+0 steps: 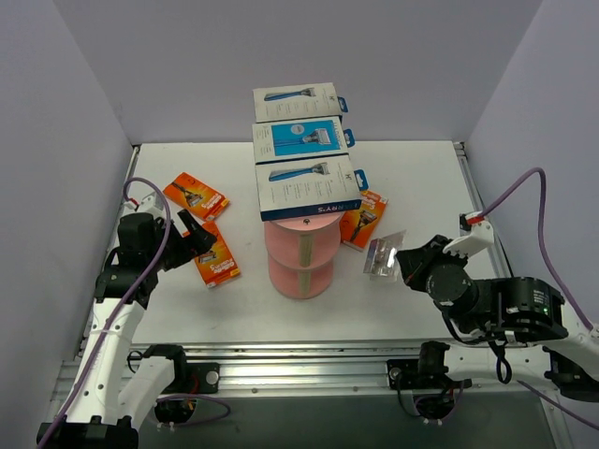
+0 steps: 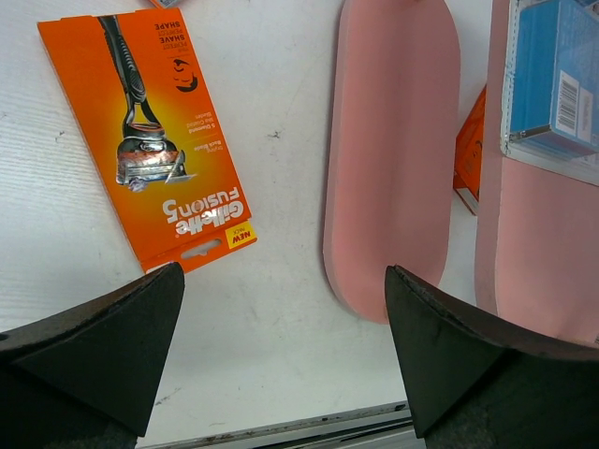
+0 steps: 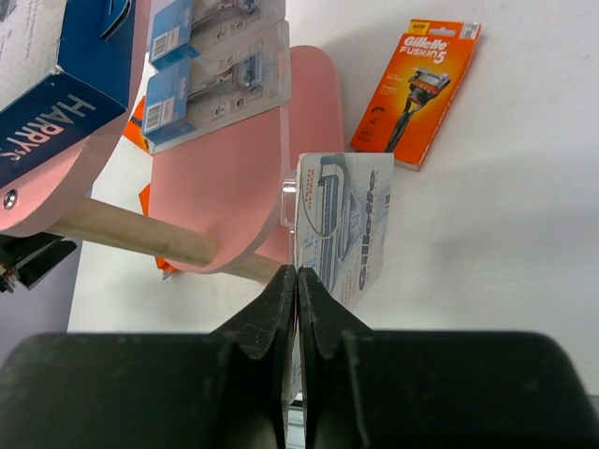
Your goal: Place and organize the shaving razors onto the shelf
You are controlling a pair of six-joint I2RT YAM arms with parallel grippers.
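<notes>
So far three Harry's boxes (image 1: 307, 187) lie on the top tier of the pink shelf (image 1: 301, 245); three orange Gillette cards (image 1: 216, 264) wait on the table (image 1: 412, 178); the right gripper (image 1: 404, 262) pinches a clear Gillette pack (image 1: 384, 253) near the shelf; the left gripper (image 1: 195, 234) stands spread near one card.

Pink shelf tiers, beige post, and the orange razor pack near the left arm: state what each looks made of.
Pink oval shelf tiers: matte, even colour, thick rounded edges; painted wood or plastic, cannot tell which. Beige round post: dull, pale dowel; probably bare wood. Orange flat razor pack: printed cardboard, slight sheen, punched hang slot.
</notes>
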